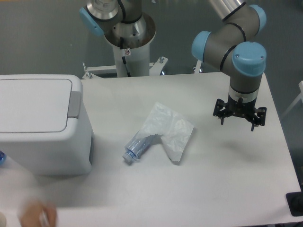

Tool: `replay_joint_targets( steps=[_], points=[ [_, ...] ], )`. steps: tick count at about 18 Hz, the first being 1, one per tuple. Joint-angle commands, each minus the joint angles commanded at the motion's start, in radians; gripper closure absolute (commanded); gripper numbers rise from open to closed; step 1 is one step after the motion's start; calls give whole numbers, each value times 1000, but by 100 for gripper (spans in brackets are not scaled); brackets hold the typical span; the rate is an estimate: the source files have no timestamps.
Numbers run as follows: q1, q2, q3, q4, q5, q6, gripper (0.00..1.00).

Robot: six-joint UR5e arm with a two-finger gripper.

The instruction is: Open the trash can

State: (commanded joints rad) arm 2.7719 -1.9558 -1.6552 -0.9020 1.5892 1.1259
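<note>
Although the trash can (45,125) sat at the bench's (227,179) left edge with its flat lid (33,105) down, the opening seemingly had not begun; the next move would call for a long reach left to press the grey push-bar (75,105). The pincer (239,120) hung well apart on the right, spread open and empty, beyond the plastic bag (169,131) and clear bottle (137,149).

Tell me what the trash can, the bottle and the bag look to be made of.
The trash can: apparently moulded plastic, smooth white with a soft sheen, rounded corners, grey push-bar. The bottle: thin clear plastic, bluish, looking crumpled. The bag: thin translucent white plastic film, wrinkled and lying flat.
</note>
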Motion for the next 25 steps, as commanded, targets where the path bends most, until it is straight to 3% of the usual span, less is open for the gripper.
replay_joint_targets(
  steps=[7, 11, 17, 20, 25],
  points=[
    [-2, 3, 0, 0, -2, -17, 0],
    [-15, 14, 9, -14, -15, -107, 0],
    [-104, 9, 43, -26, -29, -310, 0],
    [-107, 5, 101, -113, -55, -351, 0],
    [-112, 3, 238, -371, -135, -385, 0]
  ],
)
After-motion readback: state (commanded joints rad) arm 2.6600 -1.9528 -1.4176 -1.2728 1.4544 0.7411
